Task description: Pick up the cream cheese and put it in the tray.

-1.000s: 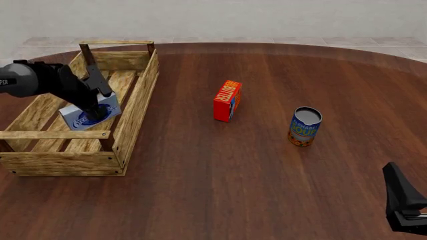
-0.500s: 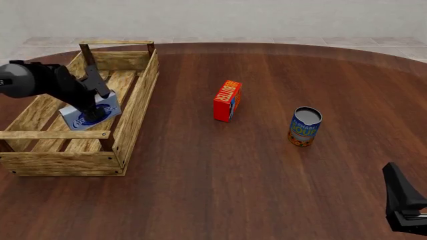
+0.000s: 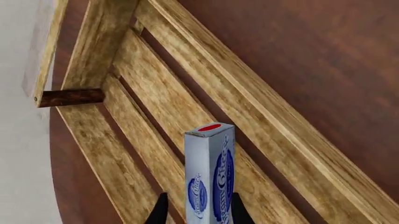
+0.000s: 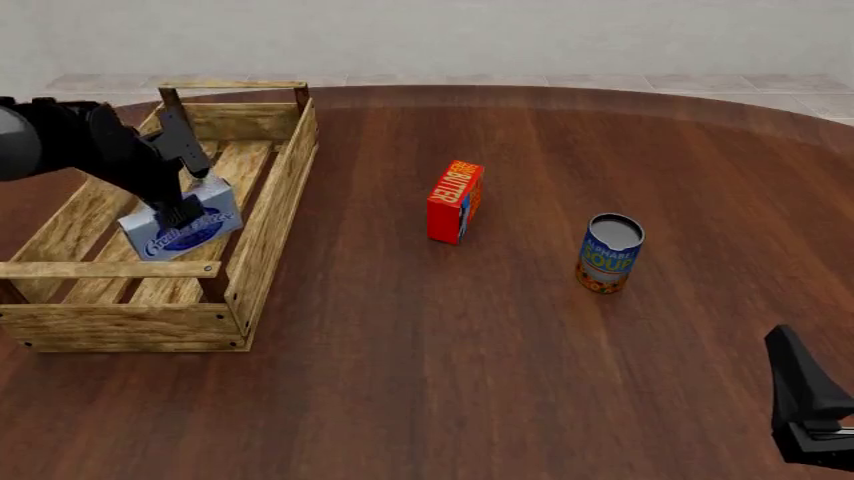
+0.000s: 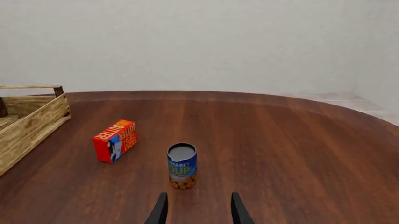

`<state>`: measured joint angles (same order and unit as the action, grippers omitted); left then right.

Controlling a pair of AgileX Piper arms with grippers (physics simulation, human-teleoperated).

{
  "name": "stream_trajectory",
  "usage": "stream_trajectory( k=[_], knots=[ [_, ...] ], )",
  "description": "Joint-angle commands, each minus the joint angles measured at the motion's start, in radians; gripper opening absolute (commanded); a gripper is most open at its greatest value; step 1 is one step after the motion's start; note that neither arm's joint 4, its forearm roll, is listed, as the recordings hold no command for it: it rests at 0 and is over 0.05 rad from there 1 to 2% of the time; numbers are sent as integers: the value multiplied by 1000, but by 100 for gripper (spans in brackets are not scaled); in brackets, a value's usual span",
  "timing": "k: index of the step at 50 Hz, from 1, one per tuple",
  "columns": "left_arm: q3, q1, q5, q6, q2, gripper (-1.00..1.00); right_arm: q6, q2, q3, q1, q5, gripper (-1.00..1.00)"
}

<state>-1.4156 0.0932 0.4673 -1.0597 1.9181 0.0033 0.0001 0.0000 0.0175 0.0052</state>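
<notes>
Dark wooden tabletop carries the big light slatted wooden tray (image 4: 274, 205). Inside it, the left gripper (image 4: 180, 205) stands open at the small pale grey-blue cream cheese box (image 4: 183, 226), low over the slats. Placing is done; the next move likely calls for drawing the left gripper away. The right gripper (image 5: 196, 210) idles with jaws apart.

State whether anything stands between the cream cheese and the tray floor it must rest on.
Nothing visible does. The cream cheese is already inside the tray, between the left gripper fingers, resting on bare slats.
</notes>
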Motion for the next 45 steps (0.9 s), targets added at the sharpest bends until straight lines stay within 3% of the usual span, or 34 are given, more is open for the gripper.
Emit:
stream_trajectory(
  k=[1, 21, 29, 30, 34, 45],
  knots=[
    [5, -20, 45, 12, -78, 100, 1, 0, 0, 0, -1, 100],
    [113, -50, 46, 27, -216, 100, 4, 0, 0, 1, -1, 100],
    [184, -85, 23, 72, -283, 100, 4, 0, 0, 1, 0, 100],
    [180, -102, 20, 110, -296, 100, 5, 0, 0, 1, 0, 100],
    [190, -115, 12, 148, -318, 100, 5, 0, 0, 2, -1, 100],
    [331, -119, -96, 211, -377, 100, 8, 0, 0, 1, -1, 100]
  ],
)
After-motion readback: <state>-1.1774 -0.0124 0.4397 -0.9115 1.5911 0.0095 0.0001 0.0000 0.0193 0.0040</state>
